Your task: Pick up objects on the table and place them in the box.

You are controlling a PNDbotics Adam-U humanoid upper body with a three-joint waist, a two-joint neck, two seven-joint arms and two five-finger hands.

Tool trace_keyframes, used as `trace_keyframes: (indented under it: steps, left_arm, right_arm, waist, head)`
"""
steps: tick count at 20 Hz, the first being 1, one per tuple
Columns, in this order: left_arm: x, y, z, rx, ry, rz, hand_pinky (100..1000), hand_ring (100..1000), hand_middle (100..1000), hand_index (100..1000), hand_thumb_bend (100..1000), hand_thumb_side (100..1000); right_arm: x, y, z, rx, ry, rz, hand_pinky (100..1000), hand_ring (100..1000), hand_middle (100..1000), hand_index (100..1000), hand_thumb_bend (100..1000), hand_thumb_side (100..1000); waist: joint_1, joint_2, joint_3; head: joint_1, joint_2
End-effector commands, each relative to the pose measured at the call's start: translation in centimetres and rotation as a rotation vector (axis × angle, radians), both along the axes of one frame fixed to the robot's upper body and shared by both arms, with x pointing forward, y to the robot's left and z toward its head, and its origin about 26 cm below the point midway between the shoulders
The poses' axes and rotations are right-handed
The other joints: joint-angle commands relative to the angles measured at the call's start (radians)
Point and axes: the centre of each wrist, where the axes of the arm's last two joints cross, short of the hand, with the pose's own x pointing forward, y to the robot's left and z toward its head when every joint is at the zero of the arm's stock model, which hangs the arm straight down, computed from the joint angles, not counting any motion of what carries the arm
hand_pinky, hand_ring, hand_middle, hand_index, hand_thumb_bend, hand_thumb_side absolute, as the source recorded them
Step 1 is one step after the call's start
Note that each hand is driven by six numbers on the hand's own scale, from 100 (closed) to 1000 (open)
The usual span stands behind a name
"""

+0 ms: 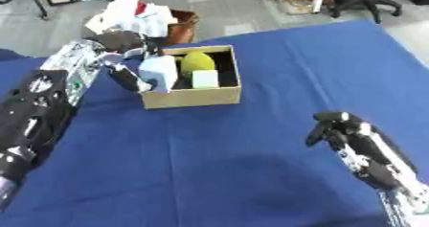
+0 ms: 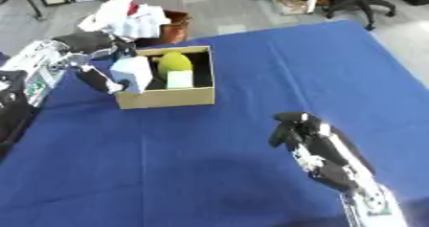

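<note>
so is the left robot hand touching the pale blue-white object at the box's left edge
Touching. In the left eye view the left robot hand has dark fingers wrapped round the pale blue-white object over the cardboard box, no gap between them.

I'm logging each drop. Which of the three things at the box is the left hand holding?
The pale blue-white block at the box's left wall, in the left hand. The yellow-green rounded thing and small pale cube lie inside, untouched.

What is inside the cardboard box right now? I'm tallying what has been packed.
Inside the cardboard box sit a yellow-green rounded object and a small pale block. The left hand holds a white object at the box's left edge, covering whatever lies beneath it.
</note>
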Motion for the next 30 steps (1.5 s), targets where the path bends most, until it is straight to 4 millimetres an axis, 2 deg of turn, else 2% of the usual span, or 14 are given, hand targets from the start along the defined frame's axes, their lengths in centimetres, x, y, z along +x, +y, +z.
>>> trace_keyframes:
  steps: [1, 6, 8, 9, 11, 15, 18, 19, 20, 21, 23, 24, 26, 30]
  left_arm:
    - [0.2, 0.1, 0.9, 0.022, -0.033, 0.023, 744, 640, 611, 793, 138, 337]
    - [0.3, 0.2, 0.0, 0.098, 0.053, 0.015, 777, 703, 719, 866, 303, 405]
    - [0.3, 0.3, 0.1, 0.118, 0.079, 0.004, 797, 738, 787, 911, 322, 546]
    - [0.2, 0.4, 0.3, 0.121, 0.080, -0.001, 812, 758, 821, 929, 347, 680]
    - [0.1, 0.5, 1.1, 0.123, 0.068, -0.010, 830, 779, 853, 938, 382, 773]
    - [-0.3, 1.0, 3.0, 0.119, 0.038, -0.020, 861, 813, 911, 958, 457, 868]
    - [-0.8, 1.6, 4.1, 0.109, 0.025, -0.026, 863, 815, 916, 959, 429, 835]
    - [-1.0, 1.9, 4.3, 0.096, 0.022, -0.029, 849, 799, 886, 949, 332, 727]
    - [-1.3, 2.2, 4.7, 0.069, 0.015, -0.038, 845, 793, 874, 944, 304, 688]
    - [-1.6, 2.5, 5.0, 0.040, 0.008, -0.046, 832, 777, 843, 932, 226, 583]
    - [-2.6, 3.4, 5.8, -0.045, -0.023, -0.068, 813, 754, 804, 908, 100, 471]
    - [-3.3, 3.8, 6.2, -0.099, -0.042, -0.079, 801, 737, 781, 894, 100, 424]
    - [-4.8, 4.5, 6.6, -0.240, -0.080, -0.108, 778, 699, 735, 870, 100, 381]
    - [-8.7, 4.9, 6.1, -0.568, -0.122, -0.230, 758, 669, 689, 853, 100, 411]
  right_arm:
    - [0.2, -0.2, 0.6, -0.009, -0.024, 0.002, 579, 587, 543, 780, 100, 454]
    - [0.2, -0.2, 0.7, -0.008, -0.025, 0.003, 579, 587, 543, 780, 100, 454]
    - [0.2, -0.2, 0.7, -0.008, -0.025, 0.002, 579, 587, 543, 780, 100, 454]
    - [0.1, -0.2, 0.7, -0.008, -0.024, 0.001, 579, 587, 543, 780, 100, 454]
    - [0.1, -0.2, 0.6, -0.009, -0.023, 0.001, 579, 587, 543, 780, 100, 454]
    - [0.1, -0.3, 0.5, -0.011, -0.020, -0.001, 579, 587, 543, 780, 100, 454]
    - [0.1, -0.3, 0.5, -0.014, -0.018, -0.002, 579, 587, 543, 780, 100, 454]
    - [0.1, -0.3, 0.4, -0.014, -0.017, -0.002, 579, 587, 543, 780, 100, 454]
    - [0.1, -0.3, 0.4, -0.014, -0.017, -0.003, 579, 587, 543, 780, 100, 454]
    - [0.0, -0.4, 0.4, -0.014, -0.017, -0.004, 579, 587, 543, 780, 100, 454]
    - [0.0, -0.5, 0.4, -0.013, -0.016, -0.007, 579, 588, 543, 780, 100, 455]
    - [0.0, -0.5, 0.4, -0.014, -0.015, -0.009, 580, 588, 543, 780, 100, 456]
    - [0.0, -0.6, 0.4, -0.015, -0.014, -0.011, 579, 588, 543, 780, 100, 457]
    - [0.0, -0.6, 0.5, -0.013, -0.018, -0.013, 580, 588, 544, 781, 100, 456]
  waist:
    - [-0.014, -0.016, -0.001]
    - [-0.014, -0.017, -0.002]
    - [-0.014, -0.017, -0.001]
    - [-0.014, -0.017, -0.001]
    - [-0.014, -0.017, 0.001]
    - [-0.013, -0.019, 0.004]
    - [-0.012, -0.022, 0.007]
    - [-0.012, -0.022, 0.008]
    - [-0.012, -0.023, 0.009]
    - [-0.012, -0.023, 0.009]
    - [-0.011, -0.024, 0.012]
    - [-0.010, -0.024, 0.015]
    - [-0.009, -0.023, 0.020]
    - [-0.010, -0.022, 0.028]
  head:
    - [-0.003, -0.006]
    - [-0.005, -0.007]
    - [-0.006, -0.007]
    - [-0.007, -0.007]
    - [-0.008, -0.006]
    - [-0.008, -0.005]
    - [-0.009, -0.004]
    - [-0.009, -0.004]
    - [-0.010, -0.004]
    - [-0.009, -0.004]
    - [-0.009, -0.002]
    - [-0.008, -0.001]
    - [-0.006, -0.001]
    - [-0.006, 0.000]
